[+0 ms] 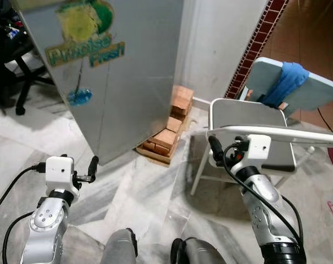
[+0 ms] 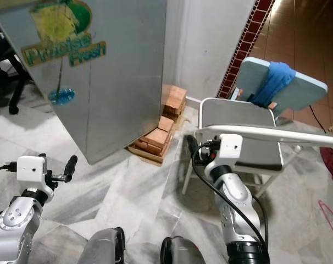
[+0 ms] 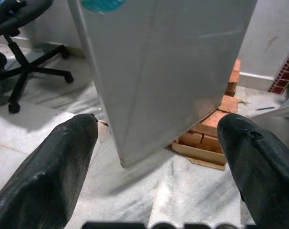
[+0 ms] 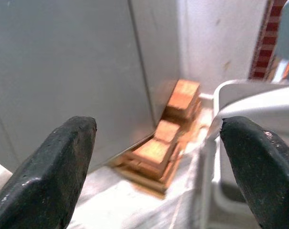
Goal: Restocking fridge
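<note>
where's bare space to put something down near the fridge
The grey chair seat beside the right gripper is bare. The marble floor between the fridge and the grippers is free. The corner holding the brick stack is crowded.

Brushed metal fridge (image 1: 128, 82); glossy marble floor (image 1: 150, 192).

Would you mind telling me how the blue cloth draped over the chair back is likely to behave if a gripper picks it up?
The blue cloth hangs in folds over the chair back, so it is probably floppy and light. It would likely sag and trail from the jaws. Being only draped, not tied as far as shows, it may slide off with a pull.
</note>
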